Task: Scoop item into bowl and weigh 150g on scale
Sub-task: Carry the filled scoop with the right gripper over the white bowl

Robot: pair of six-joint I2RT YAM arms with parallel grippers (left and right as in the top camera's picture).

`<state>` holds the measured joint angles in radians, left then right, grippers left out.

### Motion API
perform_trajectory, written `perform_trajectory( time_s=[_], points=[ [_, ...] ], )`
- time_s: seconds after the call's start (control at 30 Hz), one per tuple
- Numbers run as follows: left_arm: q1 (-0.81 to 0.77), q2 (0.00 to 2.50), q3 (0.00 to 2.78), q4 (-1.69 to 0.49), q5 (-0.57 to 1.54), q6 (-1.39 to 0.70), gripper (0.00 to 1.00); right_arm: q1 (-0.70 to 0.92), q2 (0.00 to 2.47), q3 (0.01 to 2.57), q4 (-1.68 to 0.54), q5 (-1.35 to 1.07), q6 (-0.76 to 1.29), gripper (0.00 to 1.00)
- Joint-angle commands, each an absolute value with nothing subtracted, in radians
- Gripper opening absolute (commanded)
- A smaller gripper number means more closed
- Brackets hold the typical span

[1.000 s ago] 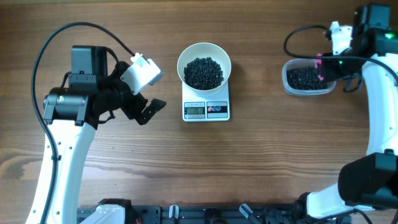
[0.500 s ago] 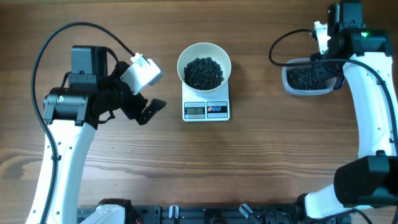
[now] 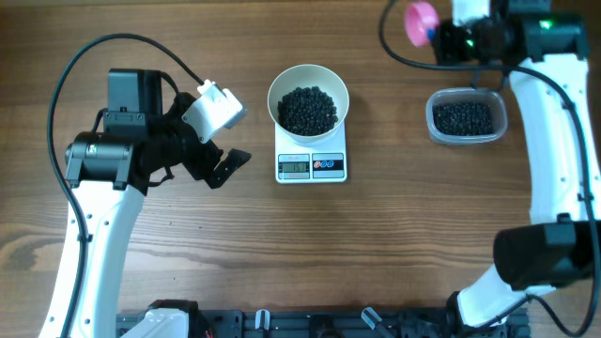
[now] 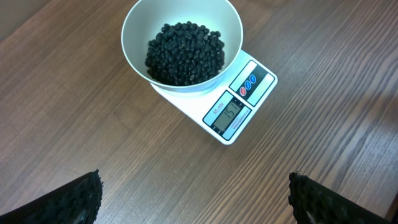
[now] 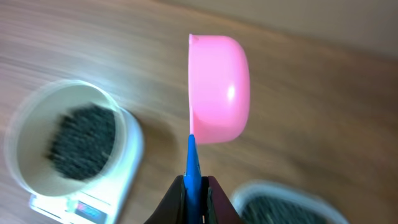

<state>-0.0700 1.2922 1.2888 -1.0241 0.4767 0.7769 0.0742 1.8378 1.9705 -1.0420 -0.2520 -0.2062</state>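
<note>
The white bowl [image 3: 273, 98] stands on the scale [image 3: 311, 154] at mid-table, holding a heap of black beans, the item [image 3: 308, 110]. In the left wrist view the bowl [image 4: 134, 25], its beans [image 4: 184, 52] and the scale [image 4: 261, 68] lie ahead of my open, empty left gripper [image 4: 196, 199]. From overhead, the left gripper [image 3: 233, 141] hangs left of the scale. My right gripper [image 3: 453, 38] is shut on the blue handle [image 5: 193, 160] of a pink scoop [image 5: 219, 90], raised at the far edge, scoop [image 3: 420, 21] pointing left. The scoop is on its side; its inside is hidden.
A clear plastic tub [image 3: 432, 120] with more black beans [image 3: 464, 117] sits on the right, just in front of the right gripper. In the right wrist view the tub [image 5: 273, 191] shows blurred at the bottom right. Cables loop over both arms.
The right arm has lifted the pink scoop out of the tub and swung it back and left towards the far edge. The left arm has not moved.
</note>
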Motion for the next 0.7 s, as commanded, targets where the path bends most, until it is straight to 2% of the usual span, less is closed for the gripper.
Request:
perform_trajectory(
  time_s=[0.0, 0.4, 0.67],
  points=[
    [-0.07, 1.296, 1.282, -1.022, 0.481, 0.771, 1.0, 0.181, 1.913, 2.017, -1.037, -0.338, -0.244, 0.04],
    [-0.07, 1.296, 1.282, -1.022, 0.481, 0.771, 1.0, 0.39, 1.934, 2.002, -1.074, -0.344, -0.262, 0.04],
    [-0.07, 1.296, 1.282, -1.022, 0.481, 0.771, 1.0, 0.433, 2.028, 2.001, -1.061, -0.27, -0.198, 0.04]
  ],
)
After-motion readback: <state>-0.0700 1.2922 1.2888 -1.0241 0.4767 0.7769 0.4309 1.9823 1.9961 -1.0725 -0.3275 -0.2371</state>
